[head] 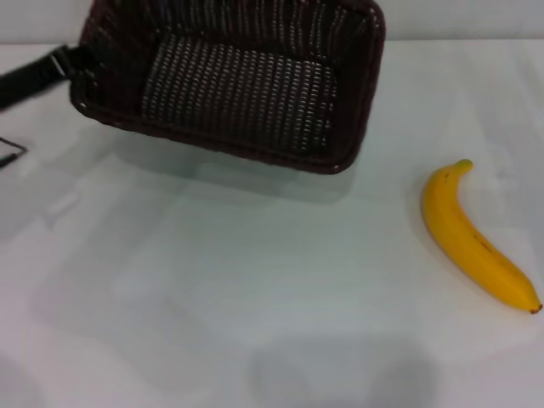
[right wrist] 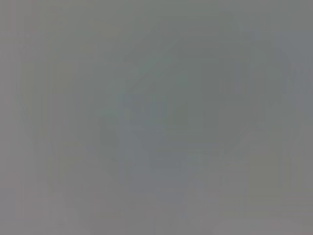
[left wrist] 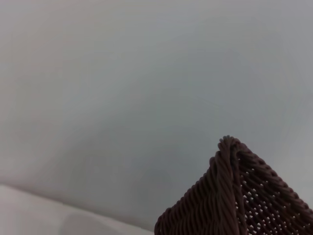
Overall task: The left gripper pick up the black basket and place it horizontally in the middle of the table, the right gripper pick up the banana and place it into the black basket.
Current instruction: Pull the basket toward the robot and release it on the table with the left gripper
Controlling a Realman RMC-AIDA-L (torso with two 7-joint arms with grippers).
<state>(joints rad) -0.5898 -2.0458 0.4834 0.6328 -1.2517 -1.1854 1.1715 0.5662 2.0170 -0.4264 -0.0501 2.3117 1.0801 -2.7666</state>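
At upper left of the head view, the left claw (head: 66,65) gripped the tilted basket (head: 234,81), lifted off the bench (head: 212,297). Next: set it level mid-bench. The banana (head: 473,238) lay lower right; right claw unseen.

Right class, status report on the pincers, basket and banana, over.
Left pincer at black basket's left rim, basket tilted. Banana on table, right side, untouched. Right pincer unseen. Nothing between.

On the one white table (head: 255,323) there was one black basket (head: 238,85), one yellow banana (head: 472,242), and one gripper in sight, the left gripper (head: 64,64), at the basket's left end.
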